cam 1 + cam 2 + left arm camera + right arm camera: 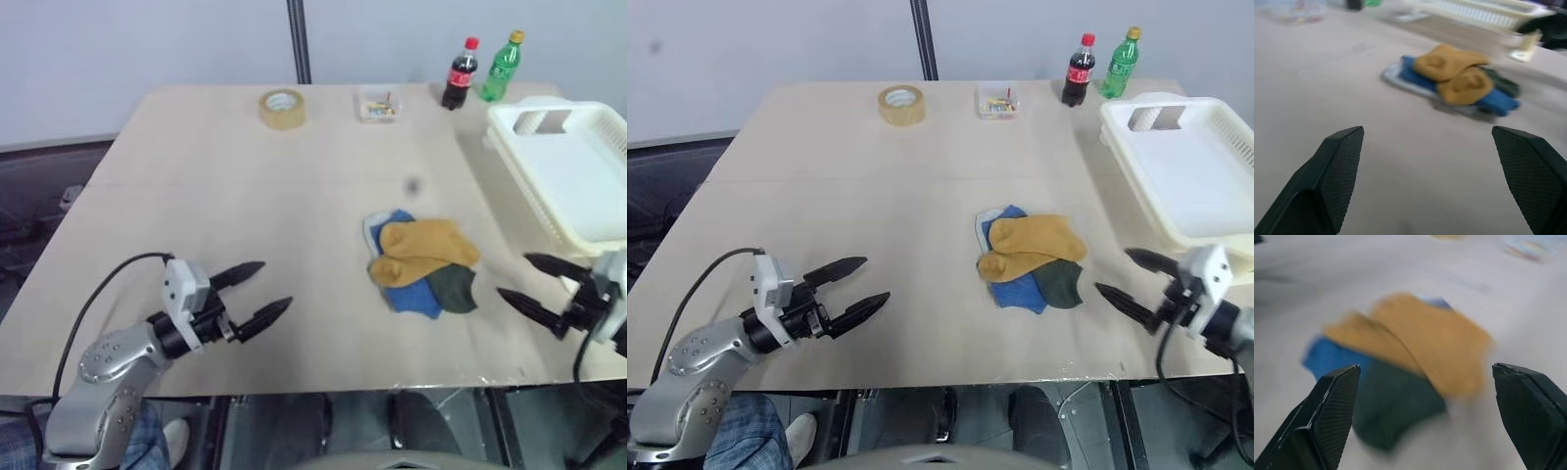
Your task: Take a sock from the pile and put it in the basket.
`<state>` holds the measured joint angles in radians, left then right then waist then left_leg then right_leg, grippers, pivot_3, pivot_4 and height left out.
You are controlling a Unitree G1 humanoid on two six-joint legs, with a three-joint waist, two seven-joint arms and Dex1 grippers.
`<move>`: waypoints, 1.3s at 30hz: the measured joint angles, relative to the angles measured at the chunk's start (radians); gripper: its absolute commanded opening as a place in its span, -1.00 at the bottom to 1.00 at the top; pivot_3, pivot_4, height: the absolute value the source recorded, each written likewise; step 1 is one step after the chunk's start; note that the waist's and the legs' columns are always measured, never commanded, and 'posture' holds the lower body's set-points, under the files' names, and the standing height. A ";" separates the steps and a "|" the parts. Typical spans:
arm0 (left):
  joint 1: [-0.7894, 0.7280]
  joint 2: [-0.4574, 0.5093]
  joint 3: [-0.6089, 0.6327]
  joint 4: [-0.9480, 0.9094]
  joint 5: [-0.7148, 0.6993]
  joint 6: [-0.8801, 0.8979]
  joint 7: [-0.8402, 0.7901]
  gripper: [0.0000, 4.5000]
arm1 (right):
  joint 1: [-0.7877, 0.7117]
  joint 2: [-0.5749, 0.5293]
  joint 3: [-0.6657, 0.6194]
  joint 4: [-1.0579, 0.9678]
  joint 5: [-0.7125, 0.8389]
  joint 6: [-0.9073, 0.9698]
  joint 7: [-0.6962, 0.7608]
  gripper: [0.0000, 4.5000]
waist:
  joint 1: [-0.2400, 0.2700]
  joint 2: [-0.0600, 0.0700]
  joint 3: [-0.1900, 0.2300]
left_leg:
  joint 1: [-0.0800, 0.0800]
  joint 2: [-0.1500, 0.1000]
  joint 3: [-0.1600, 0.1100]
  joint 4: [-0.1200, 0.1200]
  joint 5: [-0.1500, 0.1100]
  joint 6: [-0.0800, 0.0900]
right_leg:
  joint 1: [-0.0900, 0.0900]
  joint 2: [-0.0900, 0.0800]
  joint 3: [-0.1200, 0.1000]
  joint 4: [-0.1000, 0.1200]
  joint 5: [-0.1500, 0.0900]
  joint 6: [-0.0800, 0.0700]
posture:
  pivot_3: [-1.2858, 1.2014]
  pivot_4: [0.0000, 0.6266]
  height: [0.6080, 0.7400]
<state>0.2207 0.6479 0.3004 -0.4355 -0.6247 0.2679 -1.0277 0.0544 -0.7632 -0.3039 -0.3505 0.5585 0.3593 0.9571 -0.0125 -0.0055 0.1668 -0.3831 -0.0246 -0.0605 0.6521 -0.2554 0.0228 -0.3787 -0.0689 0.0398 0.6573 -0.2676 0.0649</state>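
The pile point(423, 264) of mustard, blue and dark green socks lies on the table a little right of centre; a mustard sock point(431, 241) is on top. The white slotted basket point(568, 171) stands at the table's right edge. My right gripper point(515, 280) hovers open just right of the pile, pointing at it, nothing between its fingers; the right wrist view has the pile point(1400, 367) close ahead. My left gripper point(265, 290) hangs open over the table at the near left, well apart from the pile point(1459, 81).
Along the table's far edge stand a roll of tape point(282, 108), a small clear box of colourful bits point(378, 105), a cola bottle point(458, 74) and a green bottle point(502, 67). The table's front edge point(323, 390) runs just below both grippers.
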 measured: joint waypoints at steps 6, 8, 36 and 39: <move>0.016 0.019 0.038 0.026 -0.047 -0.036 -0.093 1.00 | -0.241 -0.028 0.231 0.002 -0.143 0.089 -0.076 0.99 | 0.005 -0.002 0.001 | -0.003 -0.001 -0.003 0.000 0.000 0.000 | -0.001 -0.001 -0.004 -0.003 0.000 0.000 | 0.03 -0.52 0.97; 0.020 0.023 0.042 0.026 -0.048 -0.038 -0.105 1.00 | -0.298 -0.014 0.284 0.018 -0.180 0.093 -0.086 0.99 | 0.003 -0.002 0.001 | -0.004 -0.001 -0.003 0.000 0.000 0.000 | -0.002 -0.001 -0.003 -0.003 0.000 0.000 | 0.03 -0.52 0.97; 0.061 0.008 0.013 0.024 -0.019 -0.101 -0.067 1.00 | -0.564 0.122 0.502 0.282 -0.380 0.141 -0.093 -0.98 | -0.002 -0.002 0.001 | -0.016 -0.002 -0.002 0.000 0.000 0.000 | -0.016 0.000 -0.002 0.002 0.001 0.000 | 0.03 -0.52 0.97; 0.061 0.008 0.012 0.024 -0.019 -0.102 -0.067 1.00 | -0.562 0.122 0.502 0.272 -0.379 0.143 -0.092 -0.98 | -0.002 -0.002 0.001 | -0.016 -0.002 -0.003 0.000 0.000 0.000 | -0.016 0.000 -0.002 0.002 0.001 0.000 | 0.03 -0.52 0.97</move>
<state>0.2821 0.6564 0.3120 -0.4111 -0.6433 0.1663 -1.0944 -0.5079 -0.6407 0.1980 -0.0790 0.1795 0.5027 0.8654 -0.0144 -0.0070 0.1682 -0.3989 -0.0267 -0.0630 0.6521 -0.2552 0.0226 -0.3949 -0.0690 0.0374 0.6593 -0.2669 0.0650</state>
